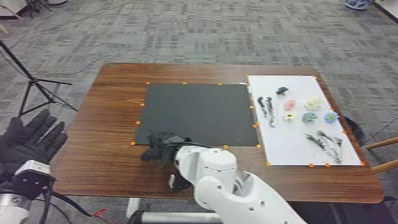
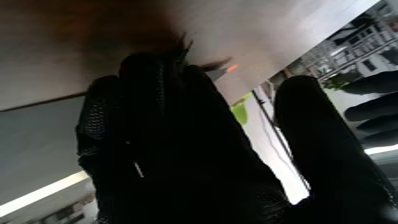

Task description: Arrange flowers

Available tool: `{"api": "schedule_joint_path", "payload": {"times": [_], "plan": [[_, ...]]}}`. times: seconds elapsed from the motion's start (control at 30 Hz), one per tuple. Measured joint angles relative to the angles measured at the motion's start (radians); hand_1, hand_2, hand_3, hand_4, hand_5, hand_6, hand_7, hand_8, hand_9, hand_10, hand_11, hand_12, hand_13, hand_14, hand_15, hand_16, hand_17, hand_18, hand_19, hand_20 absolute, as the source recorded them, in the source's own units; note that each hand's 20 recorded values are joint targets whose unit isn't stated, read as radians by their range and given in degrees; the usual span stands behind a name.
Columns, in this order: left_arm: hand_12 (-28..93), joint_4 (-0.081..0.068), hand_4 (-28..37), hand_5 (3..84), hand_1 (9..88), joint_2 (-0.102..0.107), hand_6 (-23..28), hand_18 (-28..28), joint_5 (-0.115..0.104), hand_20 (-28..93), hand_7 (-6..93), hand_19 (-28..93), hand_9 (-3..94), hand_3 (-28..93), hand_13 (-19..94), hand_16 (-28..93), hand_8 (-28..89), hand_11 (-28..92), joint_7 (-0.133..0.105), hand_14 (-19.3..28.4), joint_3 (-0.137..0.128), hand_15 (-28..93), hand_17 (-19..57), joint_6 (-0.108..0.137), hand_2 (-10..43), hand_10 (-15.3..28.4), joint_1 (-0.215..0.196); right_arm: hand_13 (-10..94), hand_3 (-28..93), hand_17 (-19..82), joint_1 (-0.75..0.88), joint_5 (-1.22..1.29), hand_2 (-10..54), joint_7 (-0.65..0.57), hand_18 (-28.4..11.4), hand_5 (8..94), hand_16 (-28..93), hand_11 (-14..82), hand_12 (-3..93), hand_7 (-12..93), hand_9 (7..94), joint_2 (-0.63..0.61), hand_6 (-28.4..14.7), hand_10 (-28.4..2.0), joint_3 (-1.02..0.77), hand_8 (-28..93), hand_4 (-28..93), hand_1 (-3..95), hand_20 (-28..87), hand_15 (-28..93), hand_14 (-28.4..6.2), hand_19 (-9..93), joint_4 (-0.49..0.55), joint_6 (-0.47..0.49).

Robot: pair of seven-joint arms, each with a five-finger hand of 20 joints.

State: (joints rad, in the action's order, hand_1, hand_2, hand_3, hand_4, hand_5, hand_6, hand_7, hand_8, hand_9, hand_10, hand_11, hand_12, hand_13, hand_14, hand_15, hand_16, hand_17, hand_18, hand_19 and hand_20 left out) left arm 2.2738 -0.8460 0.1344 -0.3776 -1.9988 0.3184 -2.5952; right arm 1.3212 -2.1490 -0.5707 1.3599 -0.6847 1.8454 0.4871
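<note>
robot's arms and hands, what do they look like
The right arm is white with rounded joint housings and small dark dots. The left arm is white and black, with black cabling. Right hand and left hand wear black gloves.

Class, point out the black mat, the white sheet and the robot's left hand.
Black mat (image 1: 200, 112): head view, its middle.
White sheet (image 1: 284, 140): head view, a bare part.
Left hand (image 1: 25, 151): head view, the palm.

Head view high, wrist view close
</note>
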Motion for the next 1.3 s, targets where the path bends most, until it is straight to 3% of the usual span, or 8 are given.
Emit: {"api": "schedule_joint_path", "payload": {"times": [0.57, 0.67, 0.87, 0.9, 0.97, 1.03, 1.13, 1.3], "plan": [[12, 0.0, -28.3, 33.1, 22.7, -0.001, 7.0, 8.0, -0.009, 11, 7.7, 12, 26.4, 65, 19, -1, -7, 10, -0.006, 11.5, -0.002, 16, -2.9, 0.0, 18.5, 11.0, -0.009, 46, 74, 28, -0.005, 0.104, 18.7, -0.095, -28.4, 62.5, 24, 23.5, 19.7, 6, 54.0, -0.018, -19.5, -28.4, -0.016, -11, -17, 22.2, 29, 72, -26.0, 86, 0.037, -0.004], [12, 0.0, -28.3, 33.1, 22.5, -0.001, 7.0, 7.9, -0.009, 11, 7.6, 12, 26.4, 65, 19, -1, -7, 10, -0.006, 11.5, -0.002, 16, -2.9, 0.0, 18.5, 11.1, -0.009, 46, 75, 29, 0.002, 0.107, 18.3, -0.09, -28.4, 62.3, 24, 23.8, 19.9, 6, 53.4, -0.039, -19.8, -28.4, -0.001, -11, -17, 22.5, 28, 72, -26.0, 86, 0.058, -0.071], [12, 0.0, -28.3, 33.1, 22.7, -0.001, 7.0, 8.0, -0.009, 11, 7.7, 12, 26.4, 65, 19, -1, -7, 10, -0.004, 11.5, -0.002, 16, -2.9, 0.0, 18.5, 11.1, -0.009, 45, 76, 28, 0.005, 0.096, 16.9, -0.07, -28.4, 61.4, 24, 23.9, 20.0, 6, 52.1, -0.076, -20.4, -28.4, 0.029, -11, -18, 23.3, 27, 72, -25.9, 85, 0.102, -0.291], [12, 0.0, -28.3, 33.1, 22.8, -0.001, 7.0, 8.0, -0.009, 11, 7.7, 12, 26.4, 65, 19, -1, -7, 10, -0.004, 11.5, -0.003, 16, -2.9, 0.0, 18.5, 11.0, -0.01, 44, 76, 27, 0.005, 0.09, 16.5, -0.067, -28.4, 61.3, 24, 23.0, 19.7, 6, 50.5, -0.079, -19.2, -28.4, 0.029, -11, -18, 23.0, 27, 72, -25.9, 85, 0.107, -0.302], [12, -0.001, -28.3, 33.0, 22.8, -0.001, 7.0, 8.0, -0.009, 11, 7.7, 12, 26.4, 65, 19, -1, -7, 10, -0.002, 11.5, -0.003, 16, -2.9, 0.0, 18.5, 11.0, -0.009, 41, 75, 26, 0.004, 0.074, 15.6, -0.058, -28.4, 59.9, 23, 18.4, 17.8, 8, 46.6, -0.081, -12.8, -28.4, 0.025, -10, -18, 22.4, 26, 71, -26.8, 84, 0.11, -0.302], [12, -0.002, -28.3, 33.1, 22.7, -0.001, 7.0, 8.0, -0.008, 11, 7.7, 12, 26.4, 65, 19, -1, -7, 10, 0.003, 11.5, -0.003, 16, -3.0, 0.0, 18.5, 11.0, -0.006, 40, 73, 25, 0.005, 0.067, 14.9, -0.043, -28.4, 56.3, 22, 14.4, 16.8, 10, 44.5, -0.078, -7.7, -28.4, 0.009, -10, -18, 21.5, 26, 71, -27.7, 84, 0.11, -0.284], [12, -0.006, -28.3, 33.1, 22.7, -0.002, 7.0, 8.0, -0.007, 11, 7.6, 12, 26.4, 65, 19, -1, -7, 10, 0.015, 11.5, -0.003, 16, -2.9, 0.0, 18.5, 11.1, 0.007, 38, 72, 23, 0.013, 0.066, 14.5, -0.017, -28.4, 52.8, 22, 11.5, 16.3, 10, 40.8, -0.063, -4.4, -28.4, -0.042, -10, -19, 21.5, 26, 70, -28.2, 83, 0.11, -0.168], [12, -0.006, -28.3, 33.0, 22.8, -0.003, 7.0, 8.0, -0.006, 11, 7.6, 12, 26.4, 65, 19, -2, -7, 10, 0.016, 11.5, -0.005, 16, -2.9, -0.001, 18.6, 11.1, 0.013, 36, 70, 22, 0.015, 0.057, 13.8, 0.003, -28.4, 53.2, 21, 9.5, 15.1, 10, 37.6, -0.056, -1.7, -28.4, -0.045, -12, -20, 23.4, 28, 70, -28.3, 82, 0.103, 0.044]]}}
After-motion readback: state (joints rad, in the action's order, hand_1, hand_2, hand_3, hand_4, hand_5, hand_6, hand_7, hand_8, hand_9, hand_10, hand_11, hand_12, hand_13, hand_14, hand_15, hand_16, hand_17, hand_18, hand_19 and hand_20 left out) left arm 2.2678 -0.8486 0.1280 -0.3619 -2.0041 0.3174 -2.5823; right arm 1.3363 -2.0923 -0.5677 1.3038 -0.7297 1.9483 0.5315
